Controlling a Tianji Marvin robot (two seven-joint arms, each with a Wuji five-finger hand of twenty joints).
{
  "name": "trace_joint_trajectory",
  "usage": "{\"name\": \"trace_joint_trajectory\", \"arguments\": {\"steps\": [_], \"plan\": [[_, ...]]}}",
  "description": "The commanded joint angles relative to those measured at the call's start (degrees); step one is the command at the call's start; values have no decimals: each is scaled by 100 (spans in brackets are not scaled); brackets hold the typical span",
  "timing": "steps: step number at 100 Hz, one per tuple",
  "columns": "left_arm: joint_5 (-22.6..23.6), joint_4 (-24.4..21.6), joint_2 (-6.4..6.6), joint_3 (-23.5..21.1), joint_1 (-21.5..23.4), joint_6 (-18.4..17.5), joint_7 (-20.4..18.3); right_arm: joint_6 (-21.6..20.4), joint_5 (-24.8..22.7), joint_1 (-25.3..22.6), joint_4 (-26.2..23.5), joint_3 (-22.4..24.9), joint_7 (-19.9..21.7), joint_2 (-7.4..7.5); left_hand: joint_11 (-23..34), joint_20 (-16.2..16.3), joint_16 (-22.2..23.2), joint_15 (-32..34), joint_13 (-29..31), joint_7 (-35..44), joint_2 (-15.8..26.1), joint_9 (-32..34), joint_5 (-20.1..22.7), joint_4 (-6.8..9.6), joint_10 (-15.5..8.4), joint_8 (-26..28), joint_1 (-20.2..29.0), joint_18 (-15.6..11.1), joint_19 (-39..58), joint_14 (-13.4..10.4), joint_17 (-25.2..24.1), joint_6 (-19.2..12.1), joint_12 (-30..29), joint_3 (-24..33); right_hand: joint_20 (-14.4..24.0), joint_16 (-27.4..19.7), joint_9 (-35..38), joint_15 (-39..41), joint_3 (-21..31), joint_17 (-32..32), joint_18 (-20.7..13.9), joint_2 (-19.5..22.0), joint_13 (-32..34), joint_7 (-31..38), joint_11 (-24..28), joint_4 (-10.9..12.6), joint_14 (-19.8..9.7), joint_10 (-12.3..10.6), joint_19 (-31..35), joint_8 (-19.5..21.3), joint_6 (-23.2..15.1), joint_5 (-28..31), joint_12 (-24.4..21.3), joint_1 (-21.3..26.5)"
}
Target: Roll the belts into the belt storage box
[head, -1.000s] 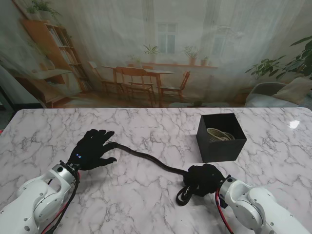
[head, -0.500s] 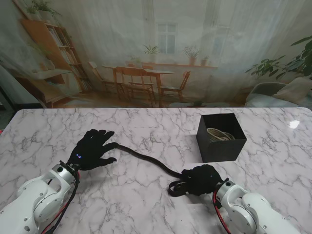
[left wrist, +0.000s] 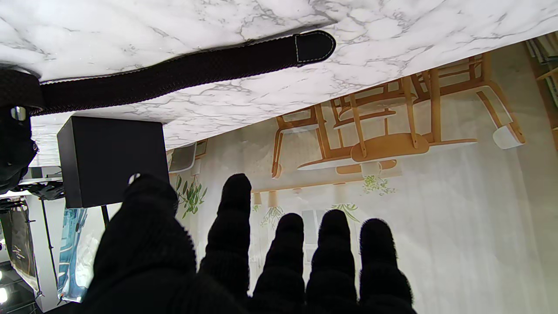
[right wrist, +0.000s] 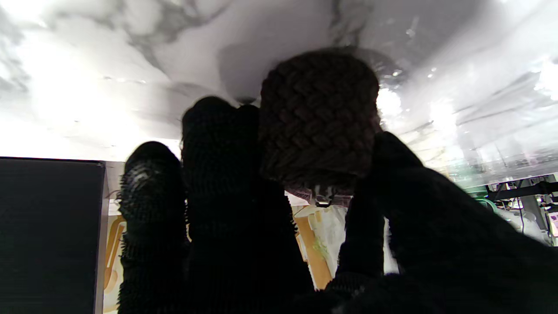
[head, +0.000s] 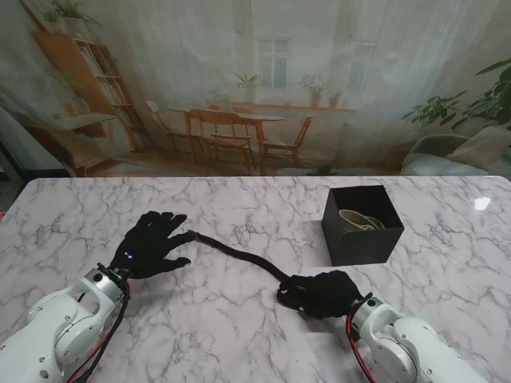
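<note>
The stand view shows, nearest to me on the right, the right hand (head: 326,293) curled down over one end of the dark woven belt (head: 239,255). Its fingers (right wrist: 226,144) are closed around a small coil of braided webbing, which the right wrist view shows bunched against them just off the marble. Held this way, the hand can act as the spool: I judge it is winding the strap up from this end, so the roll grows inside the grip rather than loose on the table (head: 239,335).

A little farther off on the left, the left hand (head: 152,243) is held above the table, fingers spread wide and holding nothing. It hovers near the belt's free tip, which the left wrist view shows as a stitched tab (left wrist: 314,46) lying on the marble, apart from the fingertips. That placement looks meant to steady or guide the tail so the strap stays straight as it is drawn in, though it is not pinning it now.

Between the hands the belt runs in a gentle diagonal, flat on the table.

Farthest, to the right, stands the black belt storage box (head: 363,225), open-topped, with a pale rolled belt (head: 359,220) already inside. It is near the right hand, a short carry once the roll is finished.
</note>
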Motion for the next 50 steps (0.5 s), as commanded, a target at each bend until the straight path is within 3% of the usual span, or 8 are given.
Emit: {"name": "trace_joint_trajectory", "arguments": {"steps": [1, 11, 19, 23, 28, 39, 42, 50], "plan": [[10, -4, -3, 6, 11, 3, -63, -78, 7, -10, 33, -10, 105, -4, -57, 86, 16, -167, -152, 49, 153, -208, 64, -110, 46, 51, 118, 157, -225, 40, -95, 66, 44, 23, -84, -125, 532, 325, 752, 38, 340, 614, 16, -116, 565, 516, -88, -603, 172, -65, -437, 593, 67, 1057], [10, -3, -3, 5, 11, 0, -61, -192, 58, -20, -6, 25, 217, 0, -54, 86, 16, -166, -148, 48, 157, -206, 59, -109, 44, 50, 126, 155, -225, 29, -92, 52, 45, 26, -39, -185, 404, 163, 742, -198, 483, 770, 10, 719, 624, 529, -51, -598, 76, 457, -815, 2080, 165, 1186], [8, -3, -3, 4, 12, -2, -61, -217, 95, -40, -39, 59, 242, -5, -53, 86, 16, -168, -150, 49, 155, -206, 62, -109, 43, 50, 125, 159, -224, 28, -92, 56, 45, 25, 20, -209, 373, -6, 766, -256, 397, 684, 7, 782, 625, 527, -64, -675, 22, 554, -301, 3185, 204, 1140], [6, -2, -4, 5, 12, -2, -60, -209, 110, -56, -49, 72, 245, -9, -53, 86, 16, -167, -148, 50, 159, -207, 63, -109, 43, 51, 123, 158, -225, 38, -94, 55, 45, 25, 73, -189, 415, -245, 755, -262, 246, 460, 5, 934, 472, 103, -111, -782, -14, -294, 220, 3418, 122, 1093], [2, -1, -4, 7, 10, -5, -64, -208, 110, -70, -66, 90, 230, -11, -52, 86, 17, -164, -144, 53, 158, -204, 68, -109, 42, 52, 127, 153, -224, 38, -91, 55, 45, 26, 83, -189, 476, -351, 722, -259, 196, 290, -2, 1115, 343, -100, -156, -849, -24, -565, 432, 3564, 47, 1042], [3, -1, -3, 9, 8, -7, -73, -216, 104, -97, -92, 120, 215, -15, -50, 87, 16, -166, -147, 52, 161, -201, 66, -109, 47, 51, 125, 162, -222, 36, -91, 60, 46, 25, 99, -131, 579, -418, 703, -264, 176, 231, 6, 640, 195, -21, -167, -884, -47, -548, 484, 2879, -12, 896], [2, -1, -3, 9, 8, -8, -73, -212, 110, -101, -94, 122, 213, -17, -49, 87, 16, -166, -145, 50, 162, -199, 62, -109, 45, 50, 127, 158, -221, 33, -93, 57, 46, 26, 121, -88, 601, -366, 801, -262, 214, 375, 5, -90, 195, 410, -152, -849, -53, -222, 293, 2101, 8, 778], [0, 1, -4, 9, 7, -6, -67, -188, 126, -93, -70, 104, 151, -26, -47, 88, 17, -164, -141, 46, 163, -193, 54, -109, 38, 49, 124, 165, -221, 39, -97, 62, 46, 24, 149, 4, 628, -44, 785, -167, 291, 454, 15, -346, 300, 491, -100, -752, 25, -10, 85, 303, 73, 833]]}}
